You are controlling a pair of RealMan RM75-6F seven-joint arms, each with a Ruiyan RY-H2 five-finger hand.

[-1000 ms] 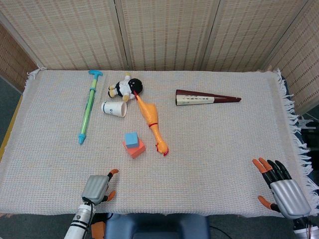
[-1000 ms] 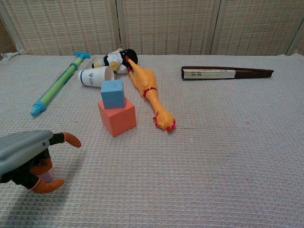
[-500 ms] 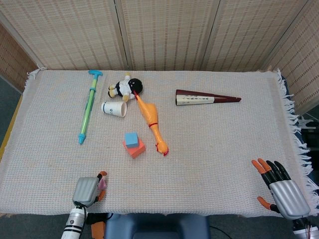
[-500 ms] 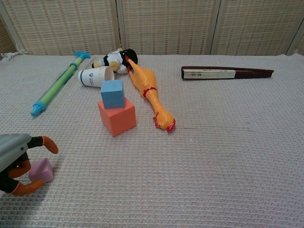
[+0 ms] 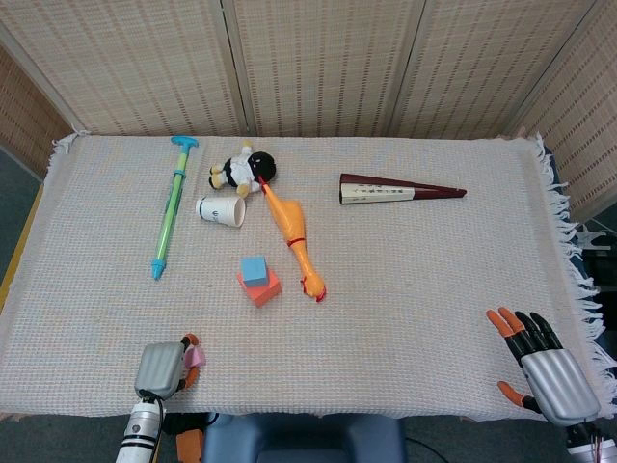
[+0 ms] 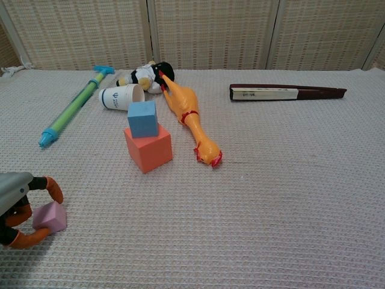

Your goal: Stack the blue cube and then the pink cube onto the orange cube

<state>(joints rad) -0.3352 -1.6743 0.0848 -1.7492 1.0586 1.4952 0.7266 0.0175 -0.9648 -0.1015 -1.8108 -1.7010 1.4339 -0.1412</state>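
A surface (image 5: 405, 280) covered in a cream woven cloth holds a small orange cube (image 6: 148, 148) near its middle. A smaller blue cube (image 6: 142, 118) sits stacked on top of the orange cube. A small pink cube (image 6: 50, 217) lies on the cloth well to the front-left of the orange cube, close to the near edge.

The left hand (image 6: 18, 208), grey-backed with orange-tipped fingers (image 6: 53, 188), is at the pink cube. Its fingers curl around the cube from above and below, touching it, and the cube rests on the cloth. Half a second ago the fingers were a little wider apart and the hand sat slightly farther right; a second ago the hand covered the cube almost entirely. The cube now shows more plainly.

The right hand (image 5: 542, 362) rests far to the right of the orange cube, near the front corner, fingers spread and holding nothing, unchanged from before.

Just right of the orange cube lies a yellow rubber chicken (image 5: 292, 240). Behind the cube are a white paper cup (image 5: 221, 210) on its side and a black and white plush toy (image 5: 245, 173). To the left lies a green and blue water pump toy (image 5: 171, 204). Far right and behind lies a folded dark red fan (image 5: 398, 190).
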